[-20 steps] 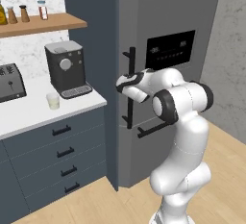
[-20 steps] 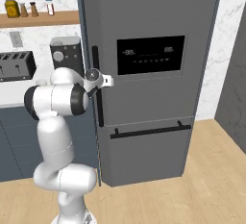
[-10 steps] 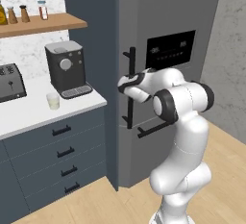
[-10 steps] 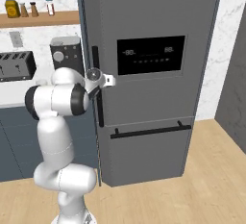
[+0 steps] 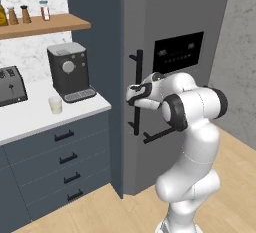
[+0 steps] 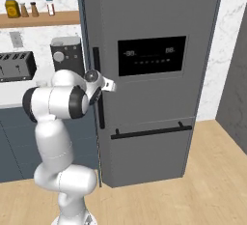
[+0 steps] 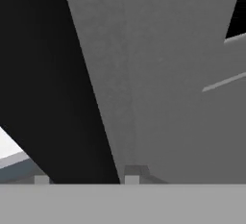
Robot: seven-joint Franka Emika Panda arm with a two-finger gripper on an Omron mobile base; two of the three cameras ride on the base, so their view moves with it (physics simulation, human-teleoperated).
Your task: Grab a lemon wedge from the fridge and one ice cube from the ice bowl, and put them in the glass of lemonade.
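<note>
Early stage: the fridge (image 6: 154, 74) door is only just starting to open, so nothing of the task proper is done yet. The gripper (image 5: 134, 95) sits at the upper door's long black bar handle (image 5: 138, 89); in the hand view the dark bar runs between the two fingers (image 7: 131, 175), which stand partly closed about it, apparently clamped on the bar, though actual contact is hard to confirm at this resolution. Judged remaining: swing the door open, find the lemon wedge inside, carry it to the glass of lemonade (image 5: 55, 105), then fetch one ice cube and drop that in too. The wedge lies somewhere behind the barely open door, beyond the fingers; cannot say on which shelf. The glass stands upright on the worktop (image 5: 35, 119), well apart from the fingers on their far side from the fridge front, just in front of the coffee machine (image 5: 69, 72). The handle's long axis is vertical, running above and below the fingers, standing off the door near its edge toward the worktop; a second bar handle (image 6: 152, 131) lies horizontal, well below the fingers.
</note>
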